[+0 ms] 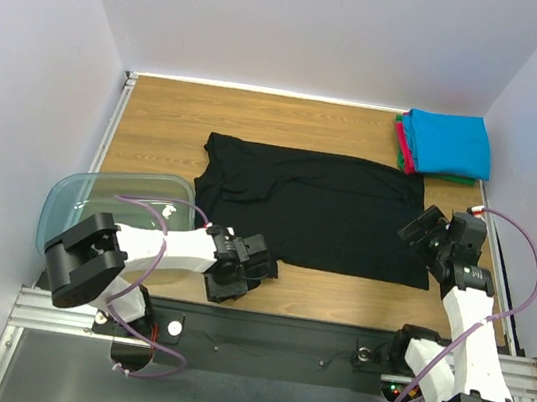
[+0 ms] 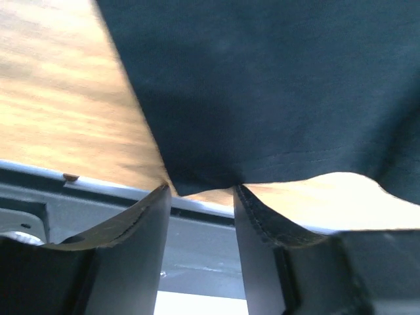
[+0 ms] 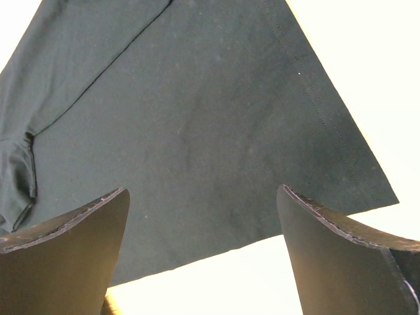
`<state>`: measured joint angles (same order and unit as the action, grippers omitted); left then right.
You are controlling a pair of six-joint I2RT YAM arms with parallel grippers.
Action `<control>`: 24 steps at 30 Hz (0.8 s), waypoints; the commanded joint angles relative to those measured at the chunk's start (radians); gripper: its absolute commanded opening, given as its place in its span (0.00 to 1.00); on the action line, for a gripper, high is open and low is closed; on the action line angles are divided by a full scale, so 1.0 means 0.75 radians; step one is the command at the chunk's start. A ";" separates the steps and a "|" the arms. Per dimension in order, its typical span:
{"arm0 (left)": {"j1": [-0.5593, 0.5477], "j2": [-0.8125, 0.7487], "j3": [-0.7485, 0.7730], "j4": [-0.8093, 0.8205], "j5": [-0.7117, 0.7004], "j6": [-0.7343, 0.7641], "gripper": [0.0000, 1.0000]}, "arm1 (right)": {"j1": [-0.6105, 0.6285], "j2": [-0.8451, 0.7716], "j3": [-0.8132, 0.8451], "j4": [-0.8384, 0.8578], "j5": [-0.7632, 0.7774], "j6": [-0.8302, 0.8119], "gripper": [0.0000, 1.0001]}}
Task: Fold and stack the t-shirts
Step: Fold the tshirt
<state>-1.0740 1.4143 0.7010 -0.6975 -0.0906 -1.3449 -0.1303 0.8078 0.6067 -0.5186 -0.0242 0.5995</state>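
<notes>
a translucent blue-green plastic tub (image 1: 97, 201) sits far left. the left gripper (image 2: 200, 191) stands narrow at the near left corner of the large black cloth t-shirt (image 1: 308, 207), spread flat mid-table; whether it pinches the cloth cannot be told. the right gripper (image 3: 203, 216) hangs wide over the near right corner, likely to lift that hem together. the folded blue, red-pink and green t-shirts (image 1: 446, 145) lie stacked far right.

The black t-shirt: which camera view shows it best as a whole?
The top external view: the black t-shirt lies spread on the table, and nearly all of it is visible. The left wrist view shows only a stretch of its near edge. The right wrist view shows one hemmed corner and a fold, with the rest cut off.
</notes>
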 commanded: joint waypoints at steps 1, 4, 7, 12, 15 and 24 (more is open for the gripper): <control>0.023 0.170 -0.018 0.243 -0.186 0.044 0.52 | -0.002 0.005 0.007 0.006 0.024 -0.018 1.00; 0.031 0.209 0.000 0.245 -0.180 0.073 0.52 | -0.002 0.005 0.005 0.006 0.024 -0.026 1.00; 0.049 0.190 0.004 0.253 -0.174 0.110 0.52 | -0.002 0.009 0.007 0.008 0.024 -0.026 1.00; 0.107 0.160 -0.041 0.290 -0.155 0.157 0.33 | -0.002 0.023 0.013 0.006 0.057 -0.030 1.00; 0.111 0.158 -0.049 0.296 -0.145 0.163 0.14 | -0.002 0.019 0.005 0.004 0.073 -0.022 1.00; 0.109 -0.067 -0.145 0.300 -0.141 0.204 0.00 | -0.002 -0.048 0.062 -0.273 0.271 0.168 1.00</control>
<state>-1.0012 1.3853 0.6872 -0.5880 -0.0532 -1.2091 -0.1303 0.7853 0.6098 -0.5961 0.0589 0.6365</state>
